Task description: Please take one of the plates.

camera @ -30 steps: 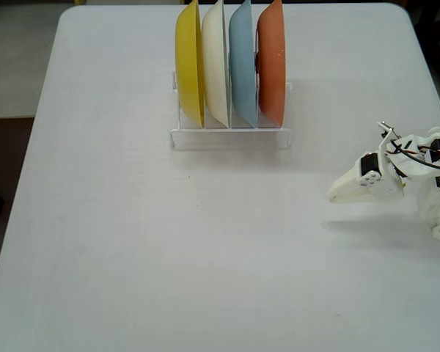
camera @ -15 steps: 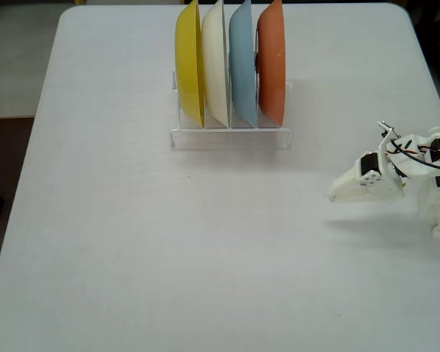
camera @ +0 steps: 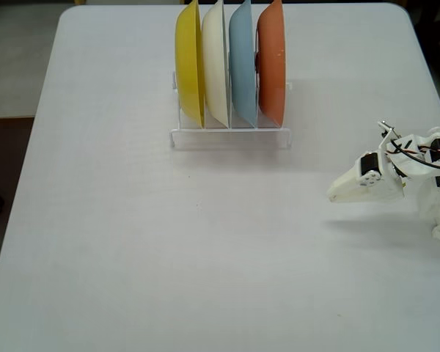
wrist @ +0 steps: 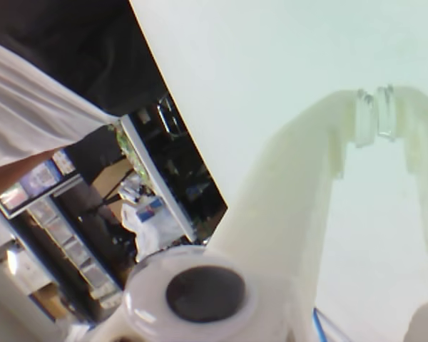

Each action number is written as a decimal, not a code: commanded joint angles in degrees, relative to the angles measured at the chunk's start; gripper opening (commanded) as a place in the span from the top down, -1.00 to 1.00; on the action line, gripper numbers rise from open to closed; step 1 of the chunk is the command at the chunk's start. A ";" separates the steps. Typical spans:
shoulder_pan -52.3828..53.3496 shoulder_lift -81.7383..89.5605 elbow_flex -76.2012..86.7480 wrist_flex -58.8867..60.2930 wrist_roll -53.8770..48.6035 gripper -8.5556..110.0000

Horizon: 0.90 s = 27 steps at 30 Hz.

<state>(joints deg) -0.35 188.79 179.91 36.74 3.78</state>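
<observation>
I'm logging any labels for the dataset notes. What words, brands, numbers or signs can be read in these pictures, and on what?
None can be read.
Plates, rack, table and gripper: no print shows in the fixed view.
Shelves and boxes beyond the table edge in the wrist view: coloured patches that may be labels, too blurred to read.

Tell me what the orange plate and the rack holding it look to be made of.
Orange plate: probably matte plastic; the colour is flat and even, with only a soft sheen and a thin rim. Rack: looks like clear or whitish plastic, possibly acrylic; the base strip and dividers are pale and partly see-through. From this fixed view neither can be confirmed.
</observation>
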 commanded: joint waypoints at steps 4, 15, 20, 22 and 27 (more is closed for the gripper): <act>0.09 0.70 0.00 -0.53 0.09 0.86; 0.09 0.70 0.00 -0.44 0.53 0.86; 0.09 0.70 0.00 -0.44 0.62 0.86; 0.09 0.70 0.00 -0.44 0.62 0.86; 0.09 0.70 -0.09 -0.35 0.70 0.86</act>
<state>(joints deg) -0.35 188.79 179.91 36.74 4.31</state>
